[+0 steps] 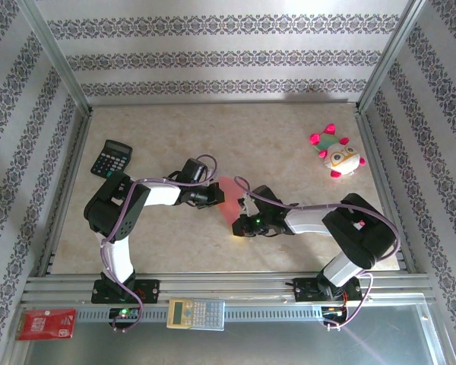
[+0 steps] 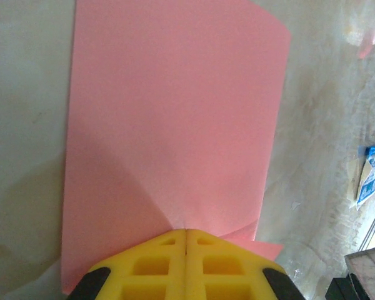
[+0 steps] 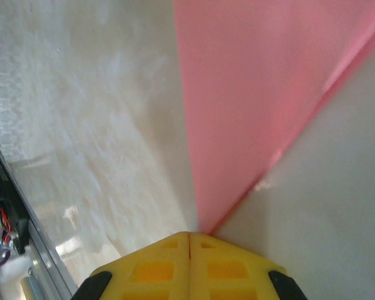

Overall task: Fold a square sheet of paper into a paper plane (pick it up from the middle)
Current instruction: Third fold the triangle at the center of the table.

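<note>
A salmon-pink square sheet of paper (image 1: pixel 229 195), plain and unmarked, lies between the two grippers on the middle of the table (image 1: pixel 289 137).

The left gripper (image 1: pixel 215 196) pinches one edge of it. In the left wrist view its yellow fingers (image 2: pixel 156 265) are pressed together with no gap. The sheet (image 2: pixel 175 125) spreads away from their tips, with soft creases fanning out from the pinch. A small pink corner pokes out just right of the fingertips.

The right gripper (image 1: pixel 241 208) grips the opposite side. In the right wrist view its yellow fingers (image 3: pixel 222 269) are likewise closed tight. The sheet (image 3: pixel 250 87) narrows to a point that ends right at their tips, and one long edge runs up and to the right.

Well beyond the left gripper, on its outer side, a black calculator (image 1: pixel 110 158) lies on the table, with no brand readable. Well beyond the right gripper, toward the far right corner, lies a pink-and-white plush toy (image 1: pixel 337 154).

Behind the arm bases, on the metal rail (image 1: pixel 289 312), a pale calculator (image 1: pixel 195 312) rests between the two arms. A red card (image 1: pixel 45 323) lies to the left of it, its white print too small to read.
</note>
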